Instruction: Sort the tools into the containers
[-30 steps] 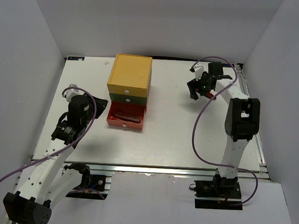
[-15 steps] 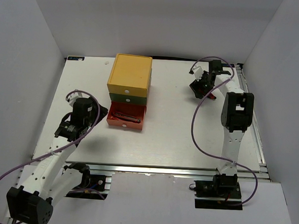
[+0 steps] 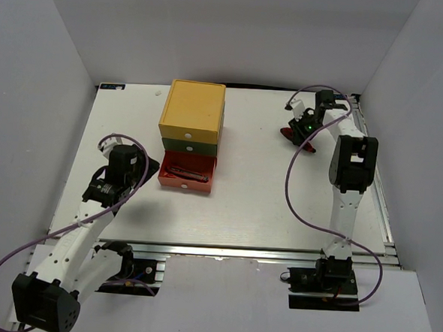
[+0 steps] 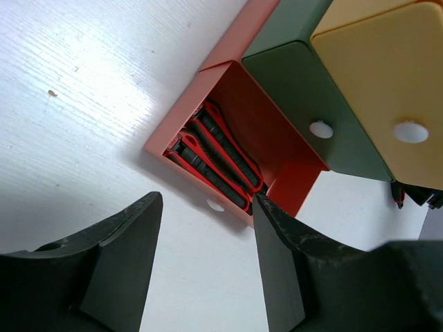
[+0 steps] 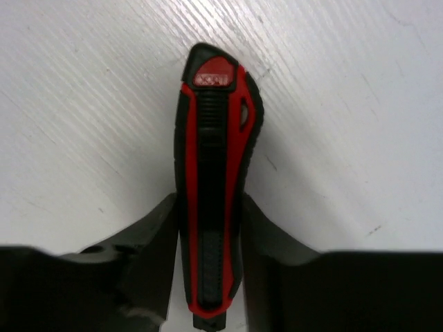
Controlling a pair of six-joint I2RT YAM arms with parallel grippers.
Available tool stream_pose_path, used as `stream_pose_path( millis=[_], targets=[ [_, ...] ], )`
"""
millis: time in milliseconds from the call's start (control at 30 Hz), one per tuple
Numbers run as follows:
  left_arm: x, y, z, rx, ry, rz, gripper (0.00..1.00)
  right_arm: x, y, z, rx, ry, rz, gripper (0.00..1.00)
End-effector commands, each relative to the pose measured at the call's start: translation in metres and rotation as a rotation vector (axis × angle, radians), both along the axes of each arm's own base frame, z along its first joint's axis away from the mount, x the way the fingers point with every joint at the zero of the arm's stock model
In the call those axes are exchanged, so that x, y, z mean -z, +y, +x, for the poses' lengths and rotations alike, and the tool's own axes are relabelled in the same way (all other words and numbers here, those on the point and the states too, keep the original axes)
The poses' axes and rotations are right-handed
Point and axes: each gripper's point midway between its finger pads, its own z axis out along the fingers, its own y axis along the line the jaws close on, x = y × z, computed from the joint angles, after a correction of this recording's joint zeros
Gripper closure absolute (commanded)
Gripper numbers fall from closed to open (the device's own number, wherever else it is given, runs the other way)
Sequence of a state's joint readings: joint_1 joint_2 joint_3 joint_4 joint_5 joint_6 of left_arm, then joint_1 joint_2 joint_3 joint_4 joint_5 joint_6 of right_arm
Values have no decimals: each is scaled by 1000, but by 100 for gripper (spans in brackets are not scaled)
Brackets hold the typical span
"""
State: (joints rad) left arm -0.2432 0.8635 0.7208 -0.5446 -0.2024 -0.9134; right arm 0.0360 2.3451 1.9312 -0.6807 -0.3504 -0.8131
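The right gripper [image 5: 208, 211] is pinching a red-and-black pocket tool [image 5: 211, 166] by its sides, low over the white table [image 5: 346, 104] at the far right. The left gripper [image 4: 206, 211] is hanging spread wide near the open red-orange drawer [image 4: 280, 135], where two similar red tools [image 4: 218, 155] are lying.

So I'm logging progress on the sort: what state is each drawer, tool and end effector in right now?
Red-orange bottom drawer, pulled open.
Red-and-black pocket tools in the drawer, lying flat.
Green middle drawer, shut.
Yellow top drawer, shut.
Left end effector, open, empty.
Right end effector, shut on the lone tool.
Lone red-and-black pocket tool, gripped by its sides; lifted or not, cannot tell.
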Motion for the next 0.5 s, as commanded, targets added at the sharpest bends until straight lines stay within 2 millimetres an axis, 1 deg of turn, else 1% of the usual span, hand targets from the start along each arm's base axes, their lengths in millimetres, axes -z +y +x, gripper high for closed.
stream_pose_path(
  millis=[0,33,67,100,133,167,200,267,300,333,367,400,433,467],
  targets=[
    [1,4,-2,-6,-9,3,34,30,-10,-42,0,177,5,66],
    [1,4,-2,-9,-9,4,34,23,-9,-45,-2,168,10,74],
    [1,5,-2,-10,-9,5,34,30,-9,-54,0,179,10,88],
    [1,6,-2,-12,-9,7,34,28,-8,-57,2,173,13,93],
    [1,6,-2,-10,-7,9,34,10,-4,-57,-4,133,35,97],
    [-1,8,-2,-16,-11,11,34,11,0,-67,-15,133,54,100],
    [-1,9,-2,-21,-11,11,34,-17,12,-69,-42,78,116,100],
    [-6,14,-1,-38,-29,0,32,-44,27,-81,-99,28,192,100],
    [-7,16,-1,-43,-37,-7,32,-50,38,-99,-139,36,236,100],
    [-10,16,0,-44,-46,-16,32,-87,61,-115,-227,-22,327,100],
    [-11,21,0,-58,-55,-20,31,-100,74,-128,-315,-61,352,100],
    [-10,22,-1,-62,-53,-22,31,-104,85,-153,-366,-30,390,100],
    [-9,24,-1,-62,-50,-23,31,-132,111,-176,-474,-81,433,100],
    [-8,26,-2,-68,-49,-23,30,-140,124,-190,-528,-91,441,100]
  ],
)
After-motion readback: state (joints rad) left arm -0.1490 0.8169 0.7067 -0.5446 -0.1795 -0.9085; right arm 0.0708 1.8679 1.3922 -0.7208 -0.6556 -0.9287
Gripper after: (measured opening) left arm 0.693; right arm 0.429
